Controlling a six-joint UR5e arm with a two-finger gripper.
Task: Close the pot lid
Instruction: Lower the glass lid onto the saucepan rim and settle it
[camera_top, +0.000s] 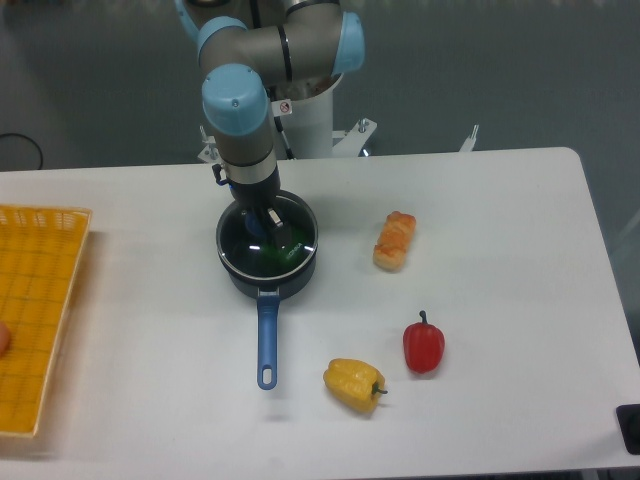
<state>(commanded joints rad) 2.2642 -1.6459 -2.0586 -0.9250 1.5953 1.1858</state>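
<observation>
The dark navy pot (266, 280) sits at the table's middle left, its long blue handle (267, 338) pointing toward the front edge. The glass lid (298, 238) with a thin metal rim lies over the pot's mouth, closely lined up with its rim. Something green shows through the glass. My gripper (264, 221) reaches straight down onto the lid's centre and is shut on the blue knob, which its fingers mostly hide.
An orange-brown bread roll (395, 240) lies right of the pot. A red pepper (423, 344) and a yellow pepper (354, 383) sit nearer the front. A yellow basket (35, 310) stands at the left edge. The arm's base (312, 125) rises behind the pot.
</observation>
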